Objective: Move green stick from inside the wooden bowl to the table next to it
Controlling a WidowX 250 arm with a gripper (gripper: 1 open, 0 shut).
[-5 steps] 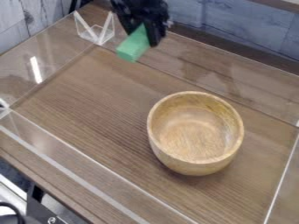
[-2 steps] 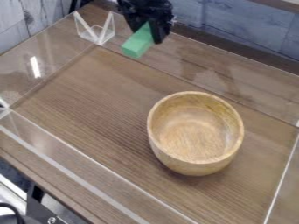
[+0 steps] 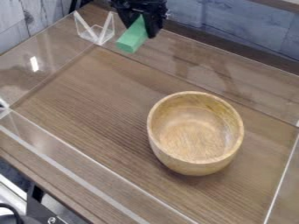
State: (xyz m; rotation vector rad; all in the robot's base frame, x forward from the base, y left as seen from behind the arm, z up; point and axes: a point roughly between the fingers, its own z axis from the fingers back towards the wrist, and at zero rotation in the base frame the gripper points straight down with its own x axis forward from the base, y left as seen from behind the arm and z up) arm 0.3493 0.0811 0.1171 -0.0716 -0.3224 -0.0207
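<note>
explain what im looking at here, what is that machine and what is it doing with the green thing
This is one camera's view, looking down at a brown wooden table. The dark shape at the top edge is the lower end of a robot arm; the rest is out of the picture. Its tip, the end effector, is what grips things. Here it appears to hold the green stick, which hangs tilted below it. The jaws are too dark and small to make out clearly.

The round, pale wooden bowl stands nearer the camera, to the right, with nothing in it. Low clear walls edge the table. The job is to get the stick out of the bowl and onto the table; it is already outside the bowl.
</note>
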